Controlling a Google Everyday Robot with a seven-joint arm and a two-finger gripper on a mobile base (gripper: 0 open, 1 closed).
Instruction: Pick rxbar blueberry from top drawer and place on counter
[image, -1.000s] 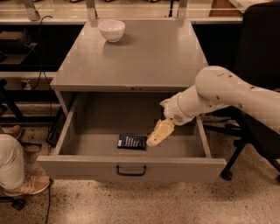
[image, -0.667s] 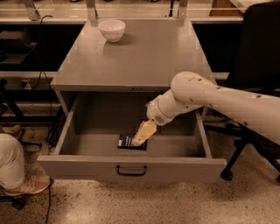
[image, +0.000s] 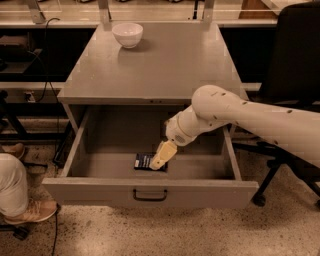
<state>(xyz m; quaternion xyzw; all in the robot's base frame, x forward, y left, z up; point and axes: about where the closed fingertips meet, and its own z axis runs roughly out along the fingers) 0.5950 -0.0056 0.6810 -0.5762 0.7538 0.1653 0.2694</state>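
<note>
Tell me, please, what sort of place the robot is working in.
Probably a lab or workshop: a grey metal cabinet with its top drawer open, a pale bench with upright posts behind, and a black castor chair. The gripper hangs in the drawer over the rxbar blueberry.

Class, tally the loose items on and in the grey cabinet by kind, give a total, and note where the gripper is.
Bowls: 1, the white bowl on the counter.
Wrapped bars: 1, the rxbar blueberry in the top drawer.
Total: 2.
The gripper is low in the open drawer, at the bar's right end.
</note>
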